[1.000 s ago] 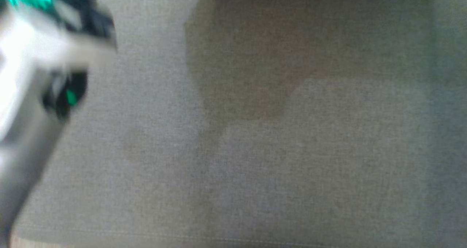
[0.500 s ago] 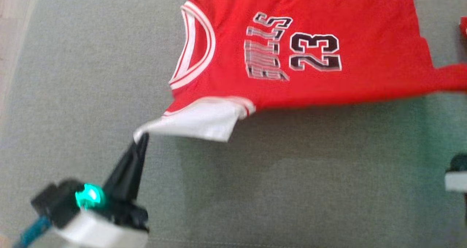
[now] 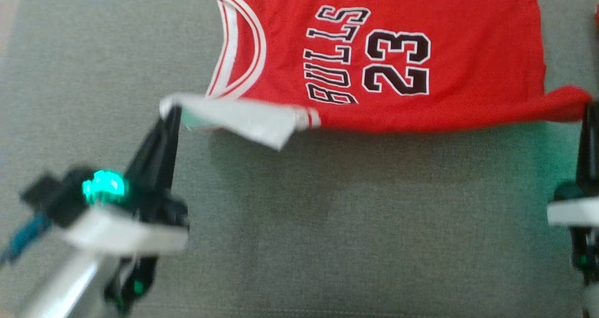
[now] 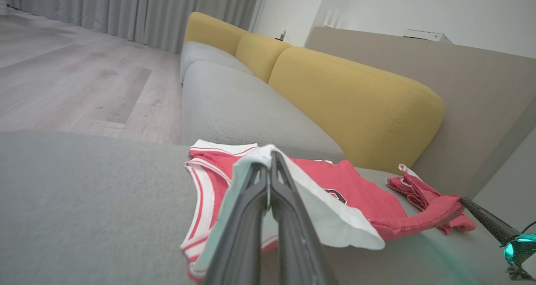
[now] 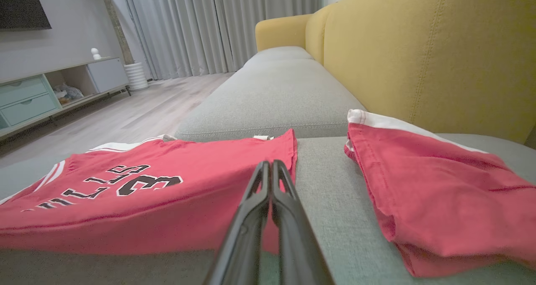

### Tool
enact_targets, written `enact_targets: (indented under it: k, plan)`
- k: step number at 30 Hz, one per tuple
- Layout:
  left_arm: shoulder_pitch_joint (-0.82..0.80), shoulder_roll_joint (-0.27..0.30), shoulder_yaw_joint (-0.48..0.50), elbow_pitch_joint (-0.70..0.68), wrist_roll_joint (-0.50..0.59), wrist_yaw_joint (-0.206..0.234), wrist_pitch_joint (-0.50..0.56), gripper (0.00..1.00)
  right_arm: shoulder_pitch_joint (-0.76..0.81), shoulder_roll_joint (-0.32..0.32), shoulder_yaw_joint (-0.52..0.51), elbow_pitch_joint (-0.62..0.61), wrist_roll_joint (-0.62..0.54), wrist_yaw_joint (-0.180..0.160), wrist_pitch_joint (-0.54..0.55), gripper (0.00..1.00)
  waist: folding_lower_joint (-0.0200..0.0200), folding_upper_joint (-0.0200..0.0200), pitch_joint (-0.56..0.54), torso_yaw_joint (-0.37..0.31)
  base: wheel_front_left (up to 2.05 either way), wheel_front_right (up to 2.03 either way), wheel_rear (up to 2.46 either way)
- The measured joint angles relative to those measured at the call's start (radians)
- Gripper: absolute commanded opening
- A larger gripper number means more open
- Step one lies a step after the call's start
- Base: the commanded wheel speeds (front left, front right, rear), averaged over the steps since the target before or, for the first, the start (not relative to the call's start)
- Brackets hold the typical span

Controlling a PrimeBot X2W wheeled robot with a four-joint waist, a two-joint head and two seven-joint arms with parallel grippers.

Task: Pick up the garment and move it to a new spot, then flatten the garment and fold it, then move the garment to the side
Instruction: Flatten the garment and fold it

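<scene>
Currently your left gripper (image 3: 171,112) clamps the white shoulder corner of the red Bulls jersey (image 3: 398,51) and your right gripper (image 3: 590,110) clamps its hem corner, raising its near edge off the grey seat cushion (image 3: 327,224).

A grey sofa (image 5: 276,88) with yellow back cushions (image 4: 356,96) stands on a pale wood floor (image 4: 75,79). Grey curtains (image 5: 201,25) hang down to the floor at the far end. A low cabinet (image 5: 50,92) with pale green drawers stands along a pale wall (image 5: 54,29).
</scene>
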Motion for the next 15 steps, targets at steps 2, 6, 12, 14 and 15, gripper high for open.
enact_targets:
  k: [2, 6, 12, 14, 15]
  plan:
    - [-0.09, -0.021, -0.001, 0.053, -0.003, -0.025, 0.015, 0.0, -0.067, 0.0, 0.005, 0.036, -0.018, 0.0, 0.002, 0.0, 0.0001, 0.0, 0.02, -0.007, 0.0, 0.0, 0.0]
    - [-0.25, -0.051, -0.003, 0.166, -0.003, -0.063, 0.043, 0.0, -0.175, -0.011, 0.017, 0.111, -0.033, 0.0, 0.004, 0.0, 0.0001, 0.0, 0.067, -0.019, 0.0, 0.0, 0.0]
    - [-0.466, -0.077, -0.016, 0.333, -0.009, -0.095, 0.075, 0.0, -0.33, -0.021, 0.053, 0.206, -0.032, 0.0, 0.004, 0.0, 0.0002, 0.0, 0.142, -0.043, 0.0, 0.0, 0.0]
    - [-0.525, -0.08, -0.034, 0.382, -0.009, -0.1, 0.075, 0.0, -0.374, -0.022, 0.073, 0.231, -0.032, 0.0, 0.004, 0.0, 0.0002, 0.0, 0.165, -0.051, 0.0, 0.0, 0.0]
    - [-0.549, -0.084, -0.04, 0.404, -0.008, -0.103, 0.074, 0.0, -0.392, -0.022, 0.085, 0.244, -0.03, 0.0, 0.004, 0.0, 0.0002, 0.0, 0.176, -0.055, 0.0, 0.0, 0.0]
